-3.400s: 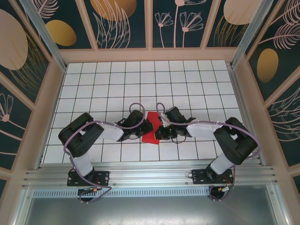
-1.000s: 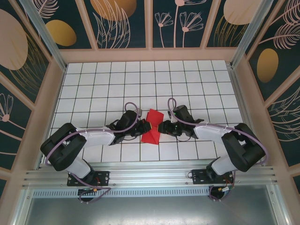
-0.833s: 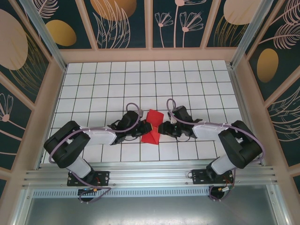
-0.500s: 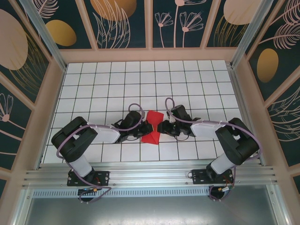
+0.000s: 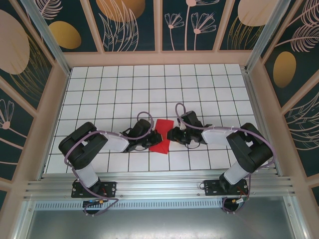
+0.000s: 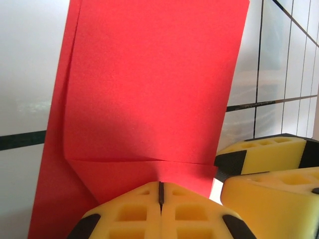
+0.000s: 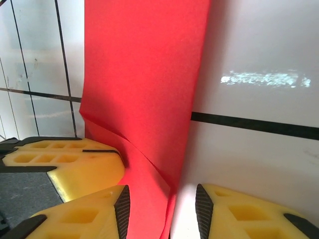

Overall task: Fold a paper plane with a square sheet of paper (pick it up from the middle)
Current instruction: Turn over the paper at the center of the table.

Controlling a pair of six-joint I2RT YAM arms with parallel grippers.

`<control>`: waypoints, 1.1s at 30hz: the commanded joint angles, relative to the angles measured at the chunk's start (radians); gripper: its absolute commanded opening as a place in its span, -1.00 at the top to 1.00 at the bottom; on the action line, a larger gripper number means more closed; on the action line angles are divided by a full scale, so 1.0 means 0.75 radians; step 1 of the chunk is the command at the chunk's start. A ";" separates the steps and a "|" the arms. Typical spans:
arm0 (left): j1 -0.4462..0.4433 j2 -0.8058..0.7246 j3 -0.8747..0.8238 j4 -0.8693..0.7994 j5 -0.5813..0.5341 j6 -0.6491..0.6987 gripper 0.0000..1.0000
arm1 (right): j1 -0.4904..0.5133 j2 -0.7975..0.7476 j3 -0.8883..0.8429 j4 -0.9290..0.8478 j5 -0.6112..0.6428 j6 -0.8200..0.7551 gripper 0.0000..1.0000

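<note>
Red paper [image 5: 162, 135]: on surface [image 5: 149, 89], folded to oblong, creases showing. No pointed nose, no wings; judged early stage. Left claw [image 6: 160, 188]: pads together at paper edge. Right claw [image 7: 160, 193]: apart, straddling paper edge.

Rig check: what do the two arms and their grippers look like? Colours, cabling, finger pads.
The left arm and right arm match: chunky black joints, white link covers, and a purple cable looped along the outside of each. The left gripper and right gripper carry yellow moulded fingers with rectangular recesses and black inserts at the edges.
</note>
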 commanded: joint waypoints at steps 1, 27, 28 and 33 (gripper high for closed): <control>-0.009 0.020 -0.010 0.011 -0.006 0.002 0.96 | -0.005 0.035 0.021 0.066 -0.003 0.034 0.16; -0.008 -0.022 -0.039 0.021 -0.023 -0.004 0.93 | -0.003 0.041 0.017 0.136 -0.059 0.088 0.20; -0.009 -0.022 -0.039 0.022 -0.024 -0.004 0.93 | -0.003 0.044 0.016 0.142 -0.066 0.088 0.20; -0.009 -0.020 -0.041 0.021 -0.028 -0.008 0.93 | -0.002 0.046 0.008 0.169 -0.095 0.086 0.20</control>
